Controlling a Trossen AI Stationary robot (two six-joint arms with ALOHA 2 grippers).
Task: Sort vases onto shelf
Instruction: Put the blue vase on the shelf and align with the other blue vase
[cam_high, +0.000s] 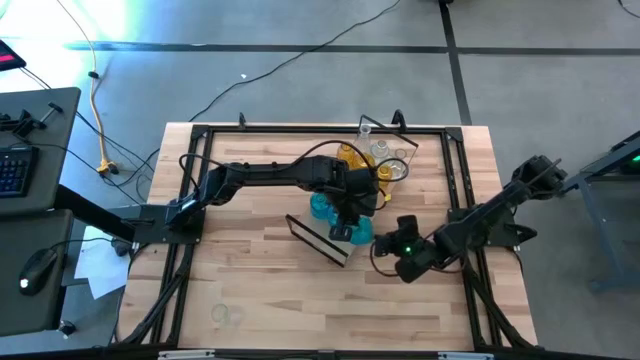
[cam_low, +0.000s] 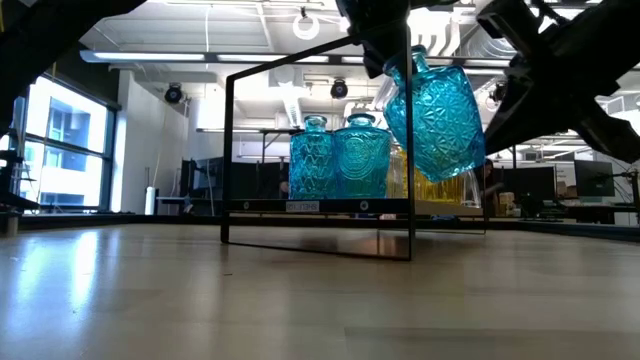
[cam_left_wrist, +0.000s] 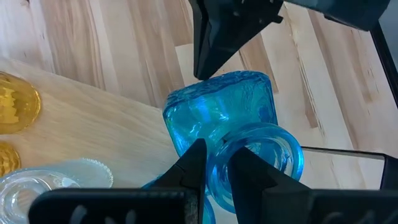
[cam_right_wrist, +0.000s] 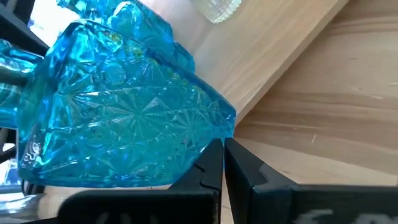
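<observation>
My left gripper (cam_high: 346, 224) is shut on a teal cut-glass vase (cam_low: 436, 112), which hangs tilted above the near end of the shelf (cam_left_wrist: 93, 118). My right gripper (cam_right_wrist: 222, 155) is shut, its tips at the vase's bottom edge (cam_right_wrist: 227, 121). Two more teal vases (cam_low: 338, 156) stand upright on the shelf board. Amber vases (cam_high: 352, 158) and clear vases (cam_high: 385, 152) stand farther along it. My left gripper holds the teal vase by the rim of its neck (cam_left_wrist: 219, 152), slanting down from above. One finger (cam_left_wrist: 249, 174) seems to sit in the mouth and the other (cam_left_wrist: 193, 165) outside it. The vase hangs tilted, clear of the board. I cannot tell whether my right gripper's shut fingertips (cam_right_wrist: 214, 149) touch the vase's bottom edge.
The shelf lies slantwise on the wooden tabletop (cam_high: 260, 290), with a black wire frame (cam_low: 230, 150) at its near end. The tabletop's black rails (cam_high: 200, 180) run along its sides. A small clear glass piece (cam_high: 225, 315) lies near the front left.
</observation>
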